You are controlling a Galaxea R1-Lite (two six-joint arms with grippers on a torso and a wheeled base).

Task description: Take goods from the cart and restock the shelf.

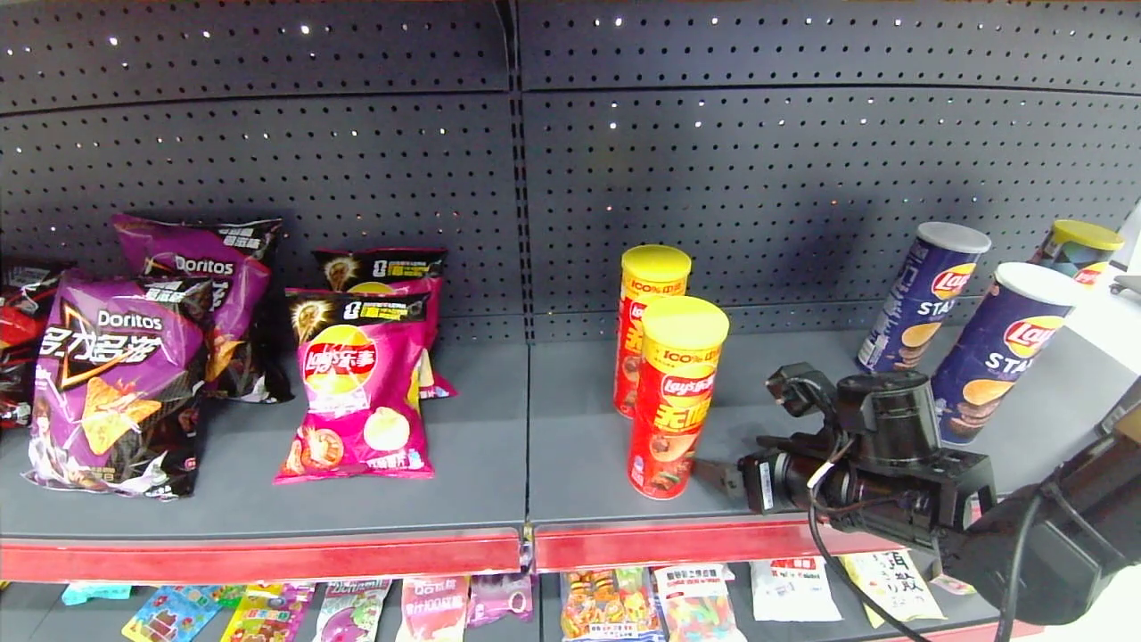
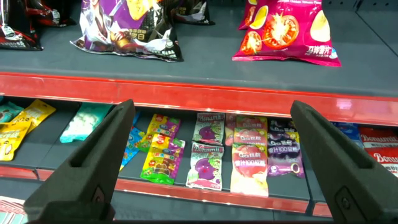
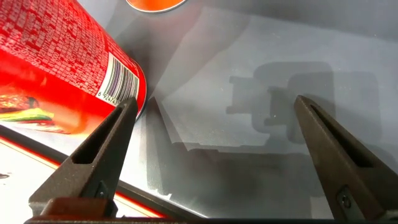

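Two red chip cans with yellow lids stand on the grey shelf (image 1: 481, 481), the front one (image 1: 677, 392) close to the edge and the rear one (image 1: 649, 303) just behind it. My right gripper (image 1: 726, 464) is open and empty, low over the shelf right beside the front can's base. In the right wrist view that red can (image 3: 56, 68) lies just outside one finger of the right gripper (image 3: 214, 102), with bare shelf between the fingers. My left gripper (image 2: 212, 104) is open and empty, in front of the shelf's red edge strip (image 2: 205, 93).
Two blue cans (image 1: 923, 299) (image 1: 998, 348) lean at the shelf's right, with a yellow-lidded can (image 1: 1079, 245) behind. Pink chip bags (image 1: 357, 392) and purple bags (image 1: 116, 383) stand at the left. Small candy packets (image 2: 208, 152) fill the lower shelf. Bare shelf lies between the red and blue cans.
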